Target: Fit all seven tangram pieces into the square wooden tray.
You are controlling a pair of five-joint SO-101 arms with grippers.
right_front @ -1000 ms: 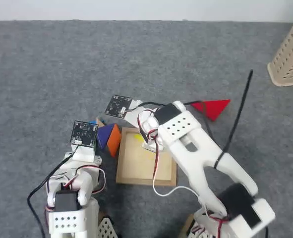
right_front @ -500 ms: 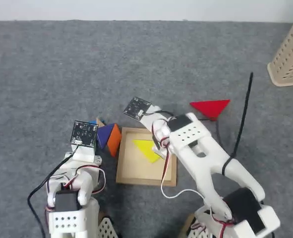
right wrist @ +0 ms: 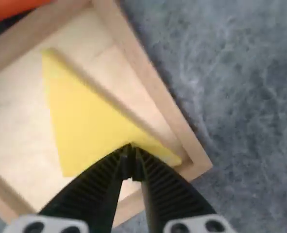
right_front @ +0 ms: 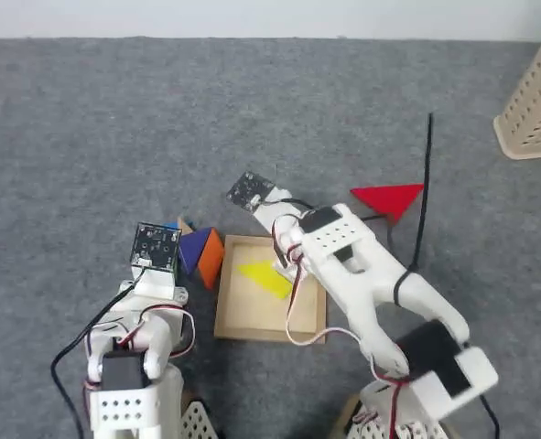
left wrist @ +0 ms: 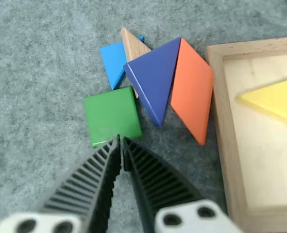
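Table: grey, felt-like, carries everything.
Tray: square, wooden, lies in front of both arms.
Right gripper: jaws together, tips over a corner of the yellow triangle.
Left gripper: jaws together, empty, tips just beside the green square.
Yellow triangle: flat inside the tray.
Red triangle: on the table, apart from the tray.
Dark blue triangle: on the table, touching the orange parallelogram.
Orange parallelogram: just beside the tray's outer wall.
Green square, light blue triangle, plain wood triangle: clustered against the dark blue triangle.

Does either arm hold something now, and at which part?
Nothing is held. The right fingers are shut over the yellow triangle in the tray; the left fingers are shut beside the green square.
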